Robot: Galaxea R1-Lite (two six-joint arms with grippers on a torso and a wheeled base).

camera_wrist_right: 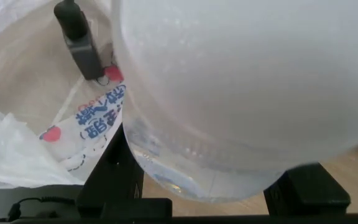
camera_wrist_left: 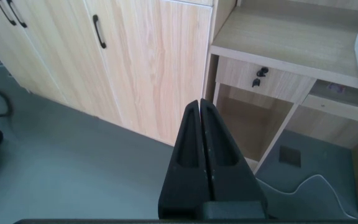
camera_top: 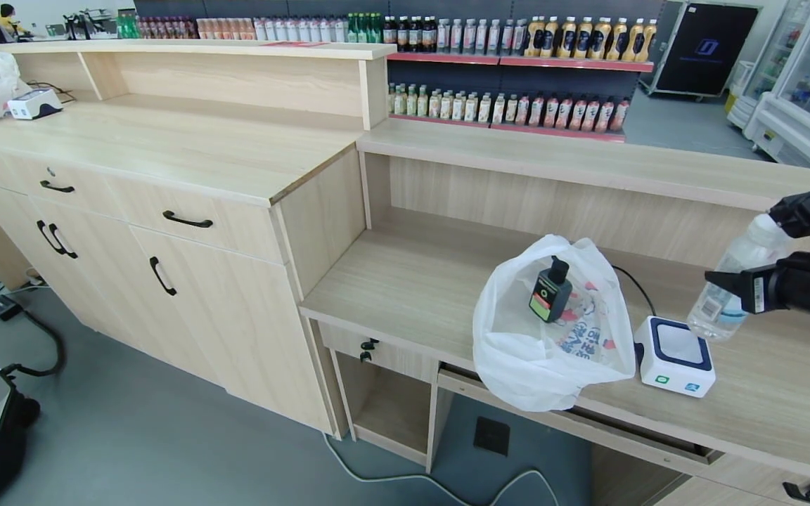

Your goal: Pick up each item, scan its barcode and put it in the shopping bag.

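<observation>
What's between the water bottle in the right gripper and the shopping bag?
The white barcode scanner, standing on the counter right beside the shopping bag and lower than the held water bottle; the head view shows it.

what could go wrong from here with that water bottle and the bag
The water bottle in the right gripper hangs by the scanner with its label seemingly turned sideways, so the scan may fail.
The shopping bag sags over the counter edge; a dropped bottle might pull it off.
It may also hit the dark pump bottle standing in the bag.
</observation>
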